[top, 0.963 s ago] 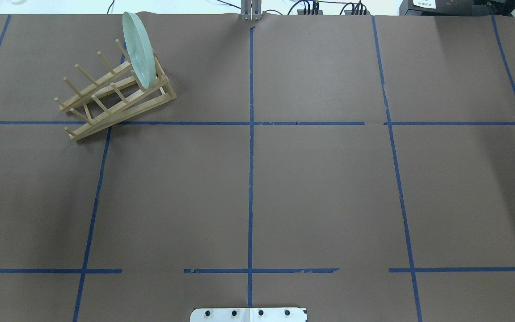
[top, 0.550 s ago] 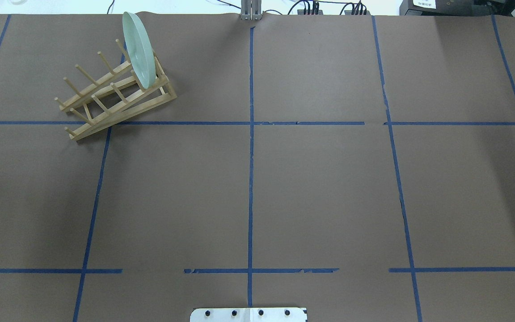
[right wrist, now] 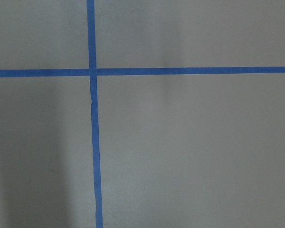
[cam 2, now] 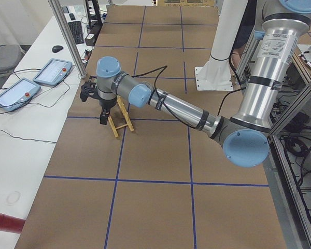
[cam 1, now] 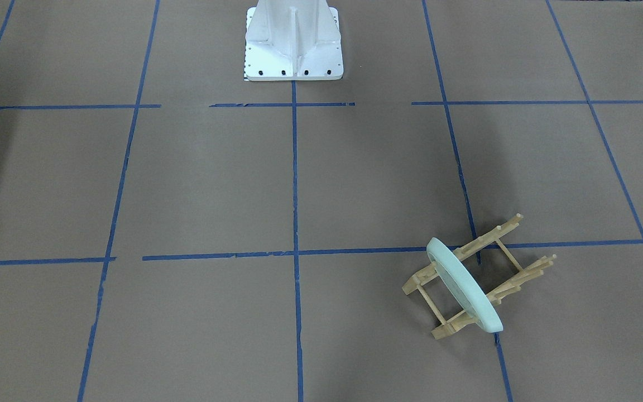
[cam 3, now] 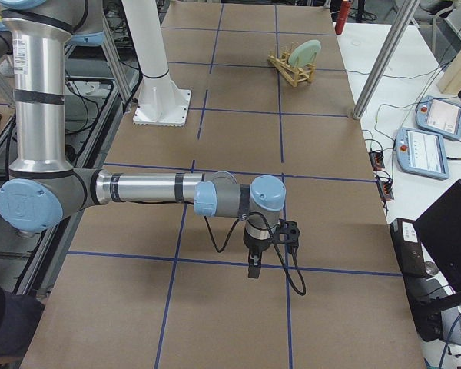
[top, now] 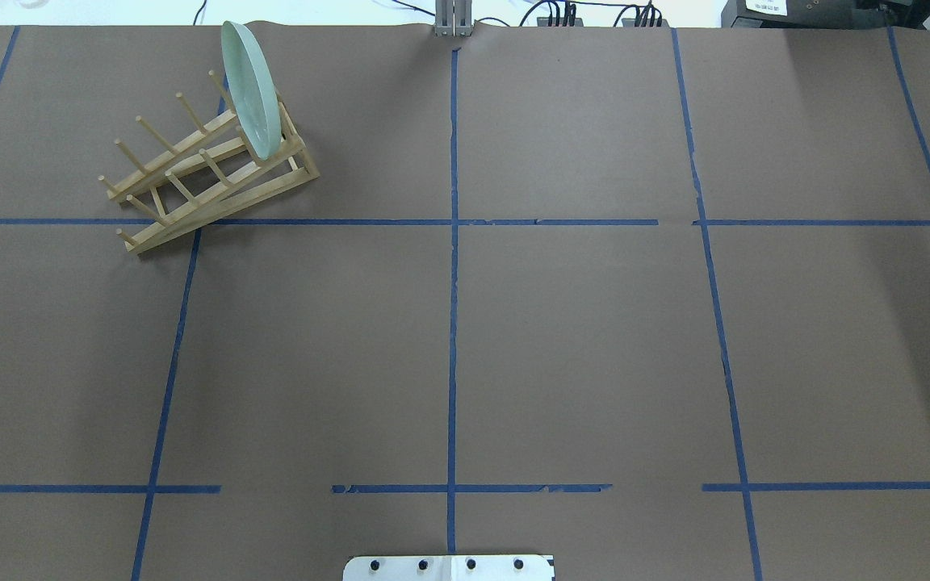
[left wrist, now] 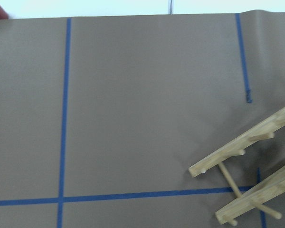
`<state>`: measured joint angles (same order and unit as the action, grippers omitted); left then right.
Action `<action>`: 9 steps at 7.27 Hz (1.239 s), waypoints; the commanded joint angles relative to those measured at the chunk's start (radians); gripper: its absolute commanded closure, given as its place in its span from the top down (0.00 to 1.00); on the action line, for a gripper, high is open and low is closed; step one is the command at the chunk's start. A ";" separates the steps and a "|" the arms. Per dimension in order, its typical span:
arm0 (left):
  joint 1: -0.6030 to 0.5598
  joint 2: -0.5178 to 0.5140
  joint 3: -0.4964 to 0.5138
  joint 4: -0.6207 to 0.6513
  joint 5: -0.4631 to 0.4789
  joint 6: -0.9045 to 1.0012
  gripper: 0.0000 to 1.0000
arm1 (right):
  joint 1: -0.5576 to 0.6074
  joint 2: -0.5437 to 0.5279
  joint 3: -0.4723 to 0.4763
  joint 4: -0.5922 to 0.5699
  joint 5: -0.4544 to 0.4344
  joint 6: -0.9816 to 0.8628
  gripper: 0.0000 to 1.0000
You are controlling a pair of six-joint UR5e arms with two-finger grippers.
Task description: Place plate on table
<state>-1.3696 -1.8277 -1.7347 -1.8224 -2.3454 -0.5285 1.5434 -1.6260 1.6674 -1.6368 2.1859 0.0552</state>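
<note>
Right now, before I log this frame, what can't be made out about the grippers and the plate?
- Left gripper: jaws open or shut unclear; small and dark in the left view, cut off by the front view's right edge.
- Right gripper: jaws unclear; shows only small in the right view.
- Plate: hidden behind the left arm in the left view; outside the left wrist view, which catches only the rack.

The plate [top: 251, 89] stands on edge in the rack [top: 207, 173], at its far end, far left on the table [top: 578, 339]. My left gripper [cam 2: 103, 118] hangs near the rack, my right gripper [cam 3: 252, 267] well apart.
</note>
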 commanded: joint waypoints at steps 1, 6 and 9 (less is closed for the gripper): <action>0.090 -0.028 0.103 -0.342 0.001 -0.260 1.00 | 0.001 0.000 0.000 -0.002 0.000 0.000 1.00; 0.220 -0.237 0.342 -0.741 0.088 -1.133 1.00 | 0.000 0.000 0.000 0.000 0.000 0.000 1.00; 0.325 -0.266 0.351 -0.868 0.285 -1.329 1.00 | 0.000 0.000 0.000 0.000 0.000 0.000 1.00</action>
<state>-1.0858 -2.0758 -1.3905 -2.6628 -2.1261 -1.8090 1.5437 -1.6260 1.6674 -1.6368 2.1859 0.0552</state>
